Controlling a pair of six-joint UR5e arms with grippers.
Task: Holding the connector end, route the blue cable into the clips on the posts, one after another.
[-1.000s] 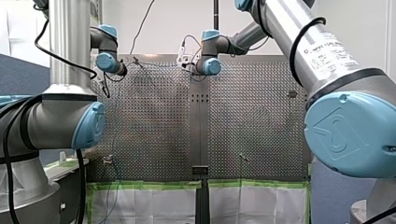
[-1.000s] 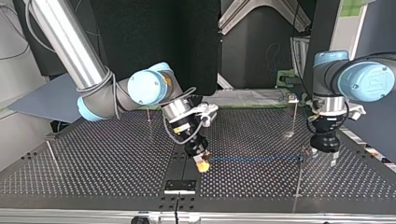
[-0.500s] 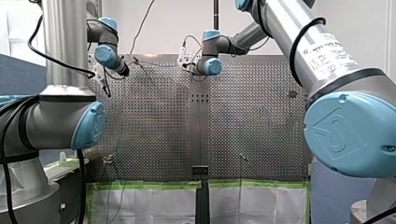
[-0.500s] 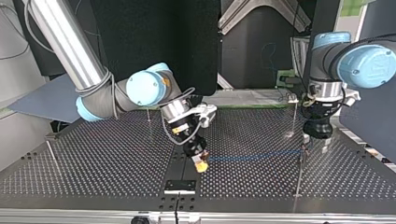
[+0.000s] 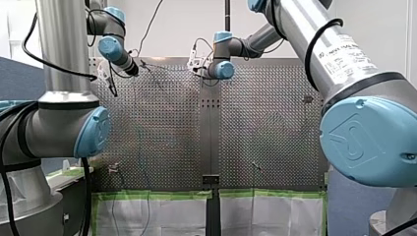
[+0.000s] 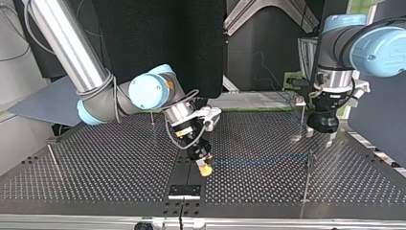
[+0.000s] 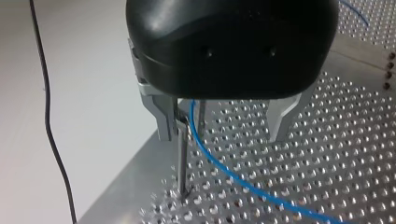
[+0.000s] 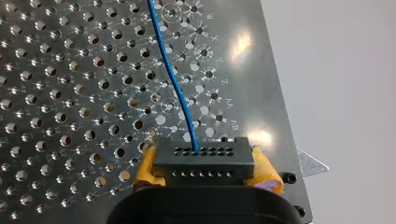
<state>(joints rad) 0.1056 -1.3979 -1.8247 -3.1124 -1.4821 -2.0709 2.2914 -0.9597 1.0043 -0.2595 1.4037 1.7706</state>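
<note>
Lifted off the post (image 7: 182, 163), left gripper (image 7: 219, 135) hangs released; right gripper (image 8: 203, 173) clenches the connector (image 8: 203, 158). Keep cable (image 8: 175, 79) taut, sweeping toward top view's nine o'clock post (image 6: 51, 154).

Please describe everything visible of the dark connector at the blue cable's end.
The connector is a dark grey block, plastic by its look, with two rows of round holes. My right gripper clamps it by its ends between yellow pads, above the perforated table. The blue cable leaves one hole of the farther row and runs ahead.
</note>
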